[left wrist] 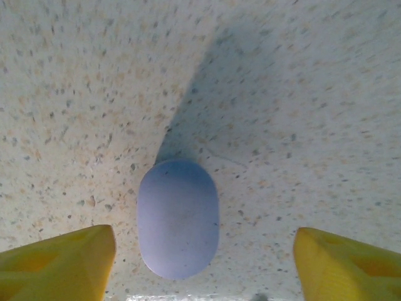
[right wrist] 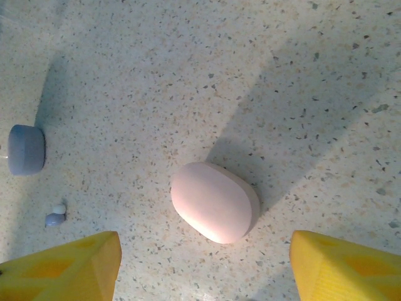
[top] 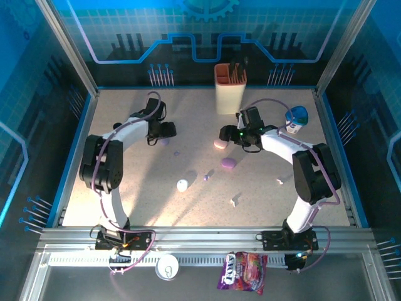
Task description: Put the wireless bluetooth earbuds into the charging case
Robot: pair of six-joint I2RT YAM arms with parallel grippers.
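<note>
Left end effector [left wrist: 205, 232] above lilac case [left wrist: 178, 216]

A speckled table [top: 125, 194] bore a pink case [top: 220, 144], purple case [top: 228, 163], white case [top: 182, 185], scattered earbuds [top: 206, 177] and, far, a holder [top: 229, 89].

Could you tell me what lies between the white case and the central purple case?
A small purple earbud lies between the white case and the purple case, in the top view.

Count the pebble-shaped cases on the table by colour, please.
pink case: 1
white case: 1
lilac case: 1
mauve case: 1
Total: 4
</note>
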